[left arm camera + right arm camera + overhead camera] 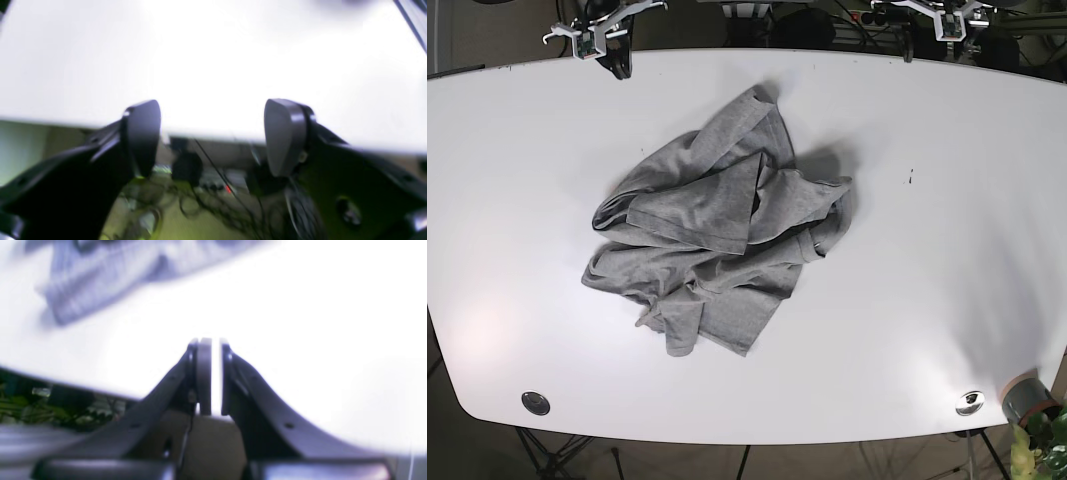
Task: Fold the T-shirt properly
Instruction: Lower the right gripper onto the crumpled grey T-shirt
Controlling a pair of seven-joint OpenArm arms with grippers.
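**Shirt crumpled mid-table, both arms parked at the far edge**

Shirt (pixel 717 240), grey, lies in a rumpled heap near the middle of the white table (pixel 947 250), a little left of centre in the base view. One part reaches toward the far edge; a folded flap lies across the middle; a loose corner points to the near edge.

Both arms sit at the far edge, well apart from the cloth. The left gripper (pixel 213 136) is over the table's edge with its jaws spread wide and nothing between them. The right gripper (pixel 213 376) has its jaws drawn almost together, only a thin bright slit between the pads (pixel 204 376), and it grips nothing. In the right wrist view a blurred part of the shirt shows at the upper left, far from the fingers.
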